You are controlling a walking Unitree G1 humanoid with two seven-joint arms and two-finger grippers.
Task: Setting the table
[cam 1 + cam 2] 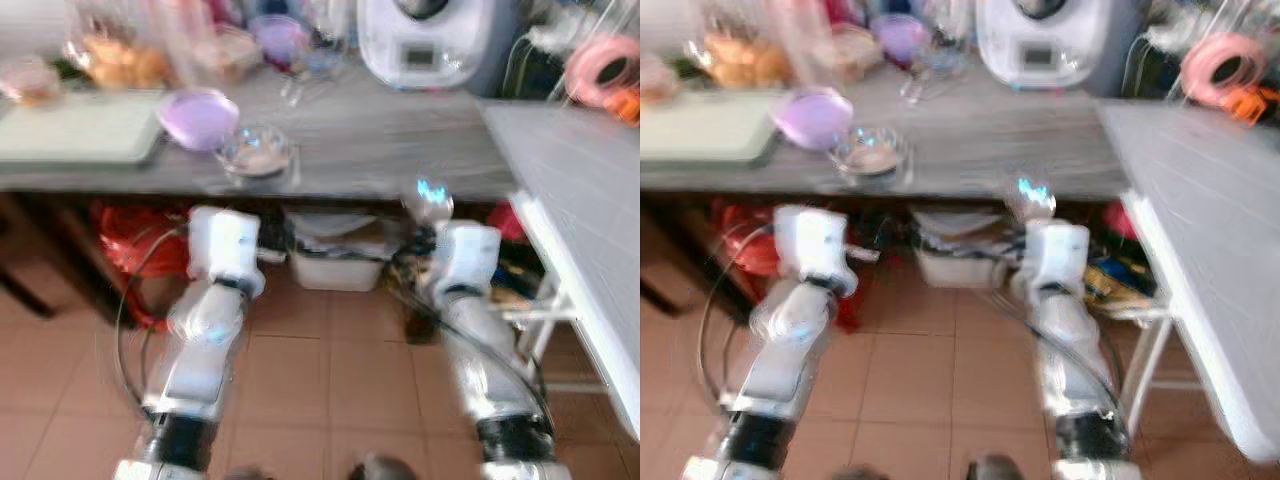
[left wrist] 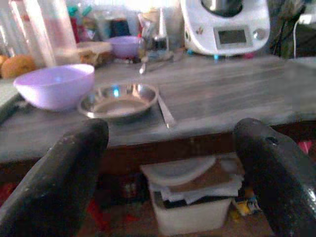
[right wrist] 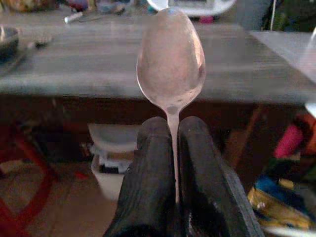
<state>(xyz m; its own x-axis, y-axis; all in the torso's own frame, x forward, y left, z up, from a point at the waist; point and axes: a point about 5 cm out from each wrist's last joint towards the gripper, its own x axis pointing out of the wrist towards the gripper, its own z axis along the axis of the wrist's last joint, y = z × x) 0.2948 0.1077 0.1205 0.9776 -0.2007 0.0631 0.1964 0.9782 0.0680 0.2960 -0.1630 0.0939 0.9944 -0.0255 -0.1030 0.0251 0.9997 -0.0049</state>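
Two black fingers of your right gripper (image 3: 174, 148) pinch the spoon (image 3: 171, 64) by its handle, bowl upright before the table's (image 1: 400, 140) front edge; your left gripper (image 2: 173, 163) gapes.

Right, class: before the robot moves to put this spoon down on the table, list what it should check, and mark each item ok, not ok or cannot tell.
1. Spoon gripped firmly: ok, the right gripper has its jaws shut on the handle, bowl pointing up.
2. Left gripper free: ok, jaws wide open, nothing between them.
3. Bare spot on the grey table ahead of the spoon: ok.
4. Steel dish and purple bowl out of the path: ok, they sit off to the robot's left.
5. Fork already lying beside the dish: ok, one rests at its rim.
6. Sharp head views: not ok, blurred.
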